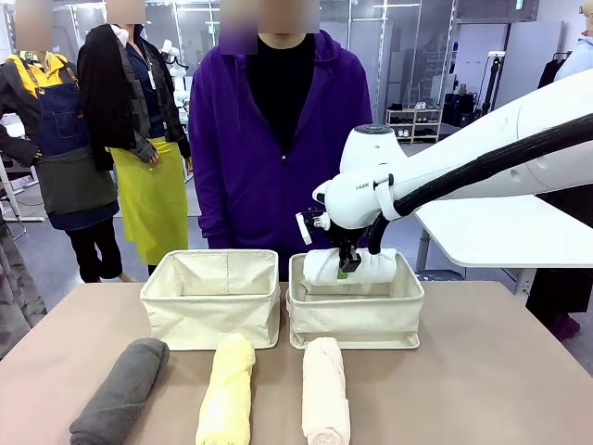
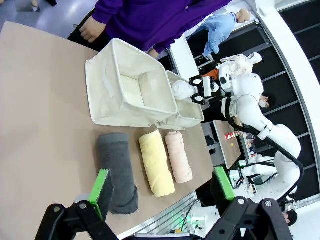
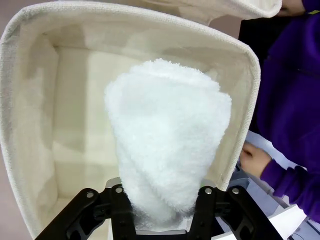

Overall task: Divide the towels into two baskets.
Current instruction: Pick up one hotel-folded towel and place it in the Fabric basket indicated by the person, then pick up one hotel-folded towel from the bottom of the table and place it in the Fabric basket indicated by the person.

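While my right tool (image 1: 347,266) grips the white towel (image 1: 378,266), it hangs over the right basket (image 1: 357,324).
Next I'd guess: lower, let go; left tool (image 2: 162,186) gapes empty.

I am watching my right arm (image 1: 491,158) coming in from 3 o'clock in the front view and sloping down toward the centre. Its wrist (image 1: 369,185) is bending over, so the right gripper (image 1: 348,263) is pointing straight down toward 6 o'clock. In the right wrist view its black fingers (image 3: 120,215) are pinching the white towel (image 3: 167,150) between them, one on each side. In the left wrist view my left gripper (image 2: 162,189) is hovering in the air, gripping nothing, its green pads (image 2: 102,186) standing wide apart at about 7 and 5 o'clock.
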Controlling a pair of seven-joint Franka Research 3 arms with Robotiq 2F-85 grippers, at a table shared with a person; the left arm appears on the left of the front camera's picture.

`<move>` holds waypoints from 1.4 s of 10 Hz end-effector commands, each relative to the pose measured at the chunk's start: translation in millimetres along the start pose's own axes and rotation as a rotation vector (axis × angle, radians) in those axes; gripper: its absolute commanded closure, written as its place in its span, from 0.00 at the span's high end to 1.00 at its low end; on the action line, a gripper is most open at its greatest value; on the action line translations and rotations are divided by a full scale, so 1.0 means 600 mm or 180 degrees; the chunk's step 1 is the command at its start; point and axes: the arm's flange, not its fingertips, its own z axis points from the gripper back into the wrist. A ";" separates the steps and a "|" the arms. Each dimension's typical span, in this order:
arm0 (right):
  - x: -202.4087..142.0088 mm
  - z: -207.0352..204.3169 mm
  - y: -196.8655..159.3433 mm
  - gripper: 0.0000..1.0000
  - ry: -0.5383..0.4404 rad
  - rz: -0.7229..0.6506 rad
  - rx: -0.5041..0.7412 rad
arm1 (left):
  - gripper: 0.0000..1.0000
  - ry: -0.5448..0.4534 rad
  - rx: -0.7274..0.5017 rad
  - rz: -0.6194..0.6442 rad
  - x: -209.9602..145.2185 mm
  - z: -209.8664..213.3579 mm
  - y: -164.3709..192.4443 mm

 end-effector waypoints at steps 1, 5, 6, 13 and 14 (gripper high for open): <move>-0.002 0.002 -0.007 0.64 -0.0001 -0.0088 -0.0073 | 1.00 -0.0030 -0.0074 -0.0052 0.001 0.004 0.000; -0.003 -0.001 0.001 1.00 0.0019 -0.0078 -0.0070 | 1.00 -0.0030 -0.0074 -0.0052 0.001 0.004 0.000; -0.002 -0.002 0.003 1.00 0.0023 -0.0056 -0.0081 | 1.00 -0.0030 -0.0074 -0.0052 0.001 0.004 0.000; -0.007 -0.001 -0.004 1.00 -0.0004 -0.0024 -0.0027 | 1.00 -0.0030 -0.0074 -0.0052 0.001 0.004 0.000; -0.007 -0.001 -0.004 1.00 -0.0004 -0.0024 -0.0027 | 1.00 -0.0030 -0.0074 -0.0052 0.001 0.004 0.000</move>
